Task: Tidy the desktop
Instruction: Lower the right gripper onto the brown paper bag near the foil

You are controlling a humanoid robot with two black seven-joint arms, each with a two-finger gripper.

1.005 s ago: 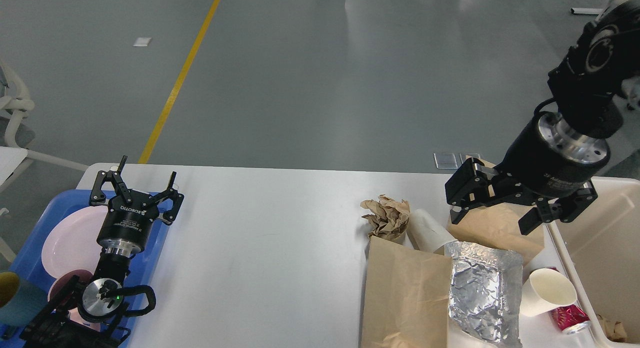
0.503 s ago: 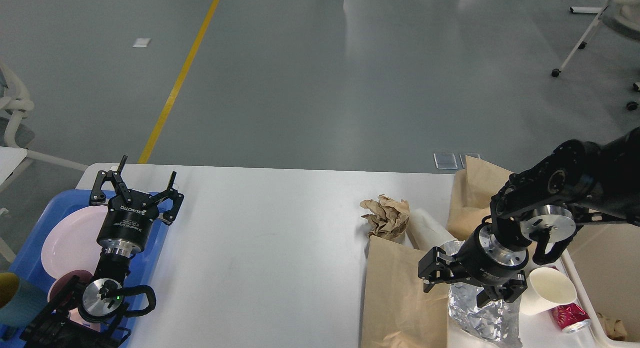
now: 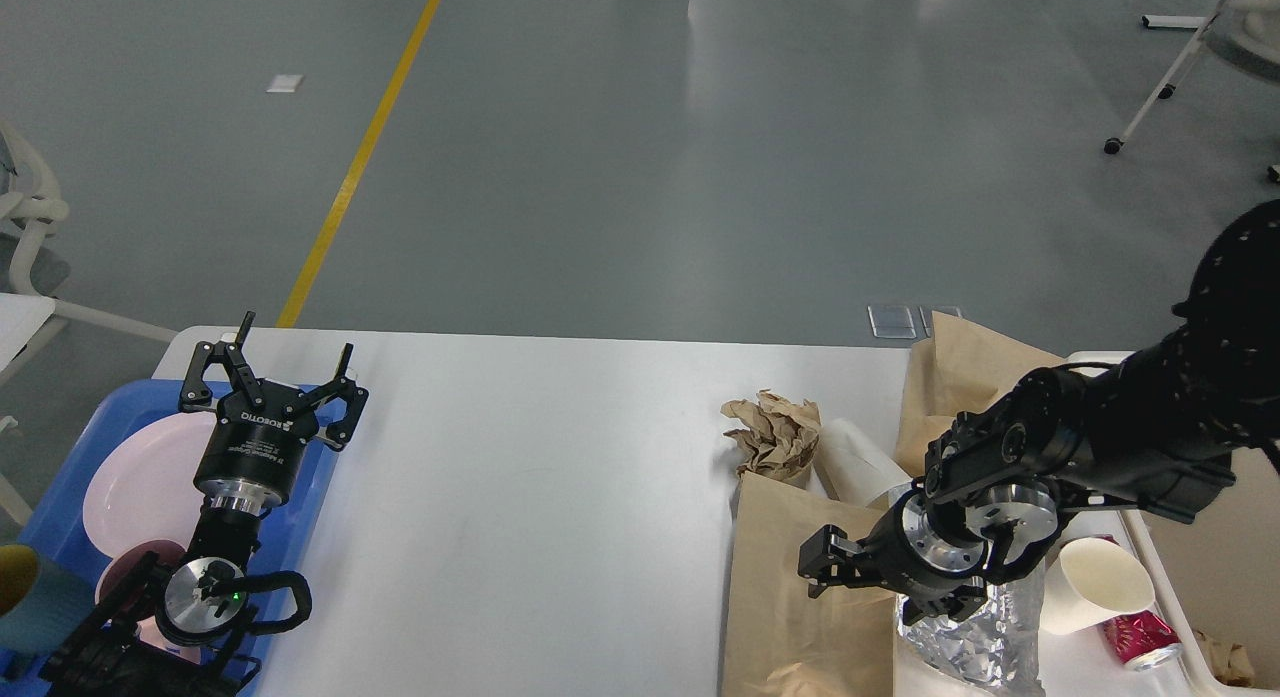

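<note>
Left pincer (image 3: 272, 377) spread wide above blue tray (image 3: 60, 497), right pincer (image 3: 850, 577) low over brown bag (image 3: 800, 577) on bench (image 3: 540, 497), finger state unclear

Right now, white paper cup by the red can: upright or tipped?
Upright. The white paper cup stands on the desktop, open mouth facing up, beside the red can.

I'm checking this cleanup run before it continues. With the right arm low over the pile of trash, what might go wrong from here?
The right gripper sits low where the foil bag overlaps the brown paper bag; closing here may pinch both, or only a loose edge that slips.

The paper cup and red can are close by the arm, near the desktop edge; a sweep might knock them off.
</note>
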